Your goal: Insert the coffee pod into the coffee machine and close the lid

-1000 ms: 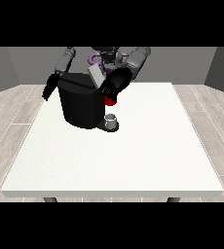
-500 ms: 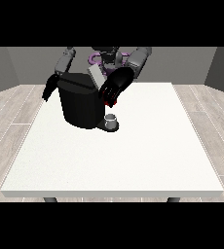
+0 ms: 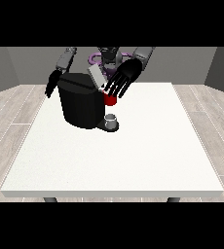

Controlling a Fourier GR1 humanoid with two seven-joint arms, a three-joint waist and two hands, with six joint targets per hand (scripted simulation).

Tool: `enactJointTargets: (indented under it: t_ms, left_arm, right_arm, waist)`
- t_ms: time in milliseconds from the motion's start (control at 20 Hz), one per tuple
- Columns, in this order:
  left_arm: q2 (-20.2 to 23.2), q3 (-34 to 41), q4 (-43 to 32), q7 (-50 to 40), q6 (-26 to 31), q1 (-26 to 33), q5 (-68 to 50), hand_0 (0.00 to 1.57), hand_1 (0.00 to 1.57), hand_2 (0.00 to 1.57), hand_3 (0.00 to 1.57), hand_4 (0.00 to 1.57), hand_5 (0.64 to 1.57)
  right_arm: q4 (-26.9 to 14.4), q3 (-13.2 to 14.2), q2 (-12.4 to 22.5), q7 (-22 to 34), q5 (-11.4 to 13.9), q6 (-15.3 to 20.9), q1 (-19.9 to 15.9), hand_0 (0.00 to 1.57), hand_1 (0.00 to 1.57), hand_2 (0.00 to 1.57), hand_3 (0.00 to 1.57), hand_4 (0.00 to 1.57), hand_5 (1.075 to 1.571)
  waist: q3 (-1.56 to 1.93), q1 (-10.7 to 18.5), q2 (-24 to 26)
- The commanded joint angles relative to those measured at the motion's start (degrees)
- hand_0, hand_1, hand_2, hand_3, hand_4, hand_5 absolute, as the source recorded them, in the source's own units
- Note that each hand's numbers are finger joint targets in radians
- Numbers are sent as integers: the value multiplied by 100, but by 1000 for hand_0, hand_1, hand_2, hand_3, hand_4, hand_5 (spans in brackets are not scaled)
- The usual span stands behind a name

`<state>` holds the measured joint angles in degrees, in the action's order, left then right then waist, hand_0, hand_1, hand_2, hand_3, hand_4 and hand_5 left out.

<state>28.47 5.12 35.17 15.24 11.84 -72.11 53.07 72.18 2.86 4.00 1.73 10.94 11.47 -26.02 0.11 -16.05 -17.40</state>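
From the front, my hand at the view's right (image 3: 125,78) is spread wide, its straight fingers pointing down over the top front of the coffee machine (image 3: 82,102), holding nothing that I can make out. Just below those fingertips is a red thing at the machine (image 3: 110,100). The lid (image 3: 97,77) stands tilted up beside this hand. At the machine's foot, on its base, sits a small grey thing (image 3: 111,119), possibly a cup. My hand at the view's left (image 3: 51,84) hangs behind the machine's far side, above the counter (image 3: 133,155), fingers relaxed downward.
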Motion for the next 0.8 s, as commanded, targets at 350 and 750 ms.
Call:
enactJointTargets:
  t_ms: [350,750]
  left_arm:
    - [-949,583,122,64,219,1154,-964,0,0,130,0,0,1571]
    - [-2435,1964,-141,693,270,2844,-2848,0,0,0,0,69,1571]
  right_arm:
    - [-265,60,-120,-518,-174,-89,1290,0,0,0,0,0,1571]
    - [-1,251,-114,-574,-597,-357,1435,0,0,0,0,0,1571]
  waist:
    - [-15,727,1551]
    - [-24,1769,2685]
